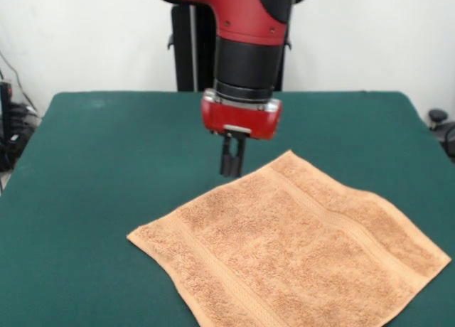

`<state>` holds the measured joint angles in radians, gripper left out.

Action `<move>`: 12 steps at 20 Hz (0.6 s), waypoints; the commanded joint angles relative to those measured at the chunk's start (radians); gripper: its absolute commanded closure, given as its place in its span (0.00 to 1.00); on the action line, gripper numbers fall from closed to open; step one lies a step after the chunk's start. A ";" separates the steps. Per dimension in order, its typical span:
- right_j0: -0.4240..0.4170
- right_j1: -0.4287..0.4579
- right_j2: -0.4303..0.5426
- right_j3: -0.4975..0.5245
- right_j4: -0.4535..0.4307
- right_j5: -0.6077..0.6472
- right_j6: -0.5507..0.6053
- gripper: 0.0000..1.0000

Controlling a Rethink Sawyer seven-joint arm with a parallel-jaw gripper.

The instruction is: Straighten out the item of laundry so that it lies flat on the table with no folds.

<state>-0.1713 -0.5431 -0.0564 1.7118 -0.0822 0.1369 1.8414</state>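
The orange-tan terry towel (291, 252) lies spread on the dark green table (92, 170), turned like a diamond, with woven border bands along two sides. It looks flat with no visible folds. Its near corner runs off the picture's bottom edge. No label shows. My gripper (232, 169) hangs from the red and black arm just behind the towel's far edge, near its far corner, above the table. Its black fingers (227, 158) are close together and hold nothing.
The black pedestal (188, 43) stands behind the table's far edge. Cables and dark equipment (11, 121) sit beyond the left edge, and a dark object (441, 124) lies beyond the right edge. Bare green felt surrounds the towel on the left and far sides.
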 commanded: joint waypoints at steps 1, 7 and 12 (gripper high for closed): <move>0.044 0.134 0.048 0.020 0.088 -0.089 0.250 1.00; 0.045 0.184 0.053 0.004 0.108 -0.142 0.241 1.00; 0.030 0.241 0.064 -0.031 0.115 -0.185 0.219 1.00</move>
<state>-0.1495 -0.4179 -0.0564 1.7097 -0.0247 0.0311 1.8414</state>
